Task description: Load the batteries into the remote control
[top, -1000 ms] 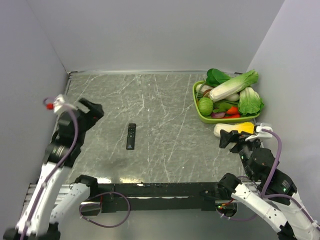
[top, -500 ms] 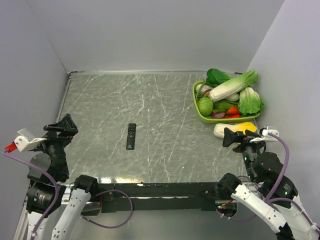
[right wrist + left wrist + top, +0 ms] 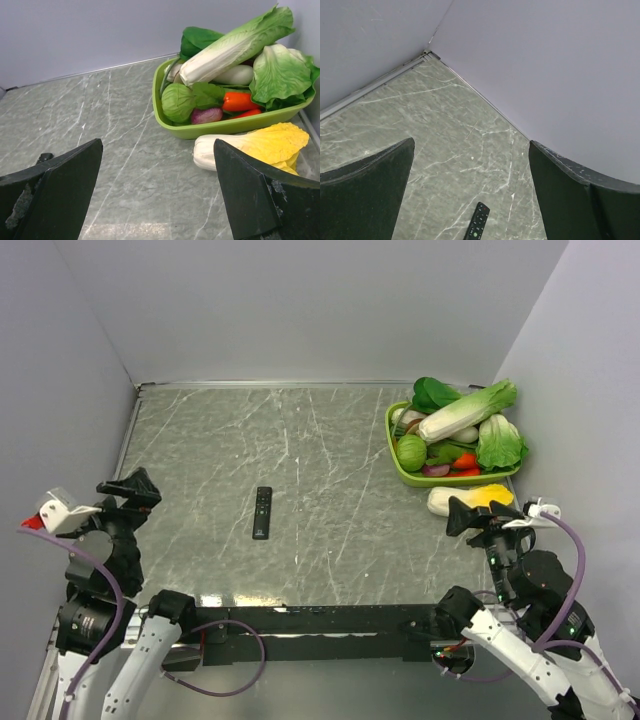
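Observation:
The remote control (image 3: 261, 512), a slim black bar with buttons face up, lies on the marble table left of centre. It also shows at the bottom of the left wrist view (image 3: 477, 228). No batteries show in any view. My left gripper (image 3: 130, 490) is open and empty, raised at the table's left side, well left of the remote. My right gripper (image 3: 470, 514) is open and empty at the right side, beside the yellow-leaved cabbage. In both wrist views the fingers (image 3: 367, 190) (image 3: 55, 185) stand wide apart with nothing between them.
A green basket (image 3: 400, 468) of toy vegetables stands at the back right, also in the right wrist view (image 3: 165, 115). A white-and-yellow cabbage (image 3: 470, 498) lies in front of it (image 3: 250, 145). Grey walls close the table on the left, back and right.
My left arm has swung back from over the table to the near left edge and has then risen slightly. My right gripper has lifted a little near the cabbage. The remote has not moved.

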`<state>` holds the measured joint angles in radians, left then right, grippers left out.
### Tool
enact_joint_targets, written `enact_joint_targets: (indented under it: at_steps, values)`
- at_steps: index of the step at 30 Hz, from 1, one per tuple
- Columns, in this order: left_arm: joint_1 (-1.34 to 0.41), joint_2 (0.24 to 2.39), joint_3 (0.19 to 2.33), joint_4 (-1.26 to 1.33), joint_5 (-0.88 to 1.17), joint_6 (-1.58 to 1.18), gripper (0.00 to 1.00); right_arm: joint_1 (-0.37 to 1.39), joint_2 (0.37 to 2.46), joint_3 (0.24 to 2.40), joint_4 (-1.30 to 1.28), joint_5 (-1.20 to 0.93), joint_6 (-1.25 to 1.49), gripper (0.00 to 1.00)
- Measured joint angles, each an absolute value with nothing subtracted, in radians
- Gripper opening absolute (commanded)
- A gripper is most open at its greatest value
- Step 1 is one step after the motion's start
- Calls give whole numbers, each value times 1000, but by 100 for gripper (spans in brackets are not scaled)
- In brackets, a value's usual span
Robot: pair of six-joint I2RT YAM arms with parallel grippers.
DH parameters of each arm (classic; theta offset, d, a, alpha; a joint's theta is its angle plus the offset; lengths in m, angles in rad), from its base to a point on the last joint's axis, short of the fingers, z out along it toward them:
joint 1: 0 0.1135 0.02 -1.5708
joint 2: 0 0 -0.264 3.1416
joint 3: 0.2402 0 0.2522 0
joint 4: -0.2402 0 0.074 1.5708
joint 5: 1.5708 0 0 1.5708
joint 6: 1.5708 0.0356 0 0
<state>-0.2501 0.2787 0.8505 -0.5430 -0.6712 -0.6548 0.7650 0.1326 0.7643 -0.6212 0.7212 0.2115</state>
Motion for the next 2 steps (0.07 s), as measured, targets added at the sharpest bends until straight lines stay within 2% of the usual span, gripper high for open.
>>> enact_joint_targets:
  at_steps: [2]
  values:
    - [-250,278,850,-542,-674,-663,100,765,132,764,-621,718,212,100]
